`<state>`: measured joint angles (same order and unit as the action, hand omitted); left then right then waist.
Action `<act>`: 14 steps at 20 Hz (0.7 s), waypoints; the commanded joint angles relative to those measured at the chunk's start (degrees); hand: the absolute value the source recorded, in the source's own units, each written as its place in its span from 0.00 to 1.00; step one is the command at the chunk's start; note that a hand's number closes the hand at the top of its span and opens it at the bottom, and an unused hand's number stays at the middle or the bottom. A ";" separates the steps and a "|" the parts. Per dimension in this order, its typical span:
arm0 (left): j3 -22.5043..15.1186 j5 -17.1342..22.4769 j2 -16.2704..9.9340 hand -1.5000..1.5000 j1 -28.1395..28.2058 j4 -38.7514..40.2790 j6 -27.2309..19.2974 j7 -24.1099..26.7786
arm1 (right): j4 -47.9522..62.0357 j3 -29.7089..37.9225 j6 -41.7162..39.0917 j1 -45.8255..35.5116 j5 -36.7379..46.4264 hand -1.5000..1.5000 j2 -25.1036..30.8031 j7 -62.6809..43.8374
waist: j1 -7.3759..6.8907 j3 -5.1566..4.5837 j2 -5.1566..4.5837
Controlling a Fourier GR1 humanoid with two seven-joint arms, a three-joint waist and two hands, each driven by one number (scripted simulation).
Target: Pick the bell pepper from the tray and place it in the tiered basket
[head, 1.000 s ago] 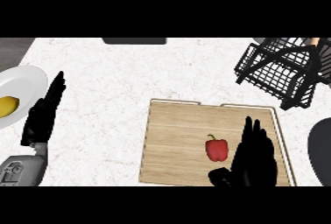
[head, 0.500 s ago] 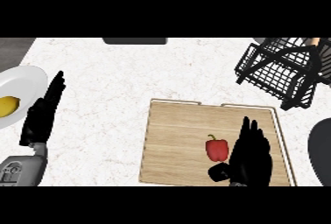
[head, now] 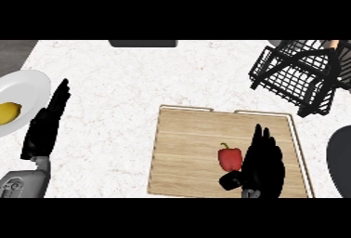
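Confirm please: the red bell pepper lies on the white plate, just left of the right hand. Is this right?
Not quite. In the head view the red bell pepper lies on the wooden tray, just left of the right hand. The white plate holds a yellow fruit.

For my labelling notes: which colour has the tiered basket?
Black wire, seen in the head view: the tiered basket at the counter's upper right.

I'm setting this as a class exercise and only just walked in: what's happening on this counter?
The right robot hand is beside the red bell pepper on the wooden tray, fingers straight, thumb near the pepper's base; it has not closed on it. The tiered basket stands at the counter's far right. The left robot hand rests open by a white plate holding something yellow.
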<state>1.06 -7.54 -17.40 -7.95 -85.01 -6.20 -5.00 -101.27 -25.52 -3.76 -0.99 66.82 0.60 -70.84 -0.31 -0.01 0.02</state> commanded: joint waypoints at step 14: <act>1.52 -0.19 -0.05 0.50 -0.60 0.90 1.67 0.88 | 16.09 0.26 -3.27 -11.13 -5.83 1.00 -0.56 -6.24 | -0.34 -0.01 -0.06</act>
<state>1.72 -8.71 -16.28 -8.60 -83.44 -6.37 -3.57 -90.05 -24.03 -3.69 -7.75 59.32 0.87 -67.12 -0.36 -0.36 0.37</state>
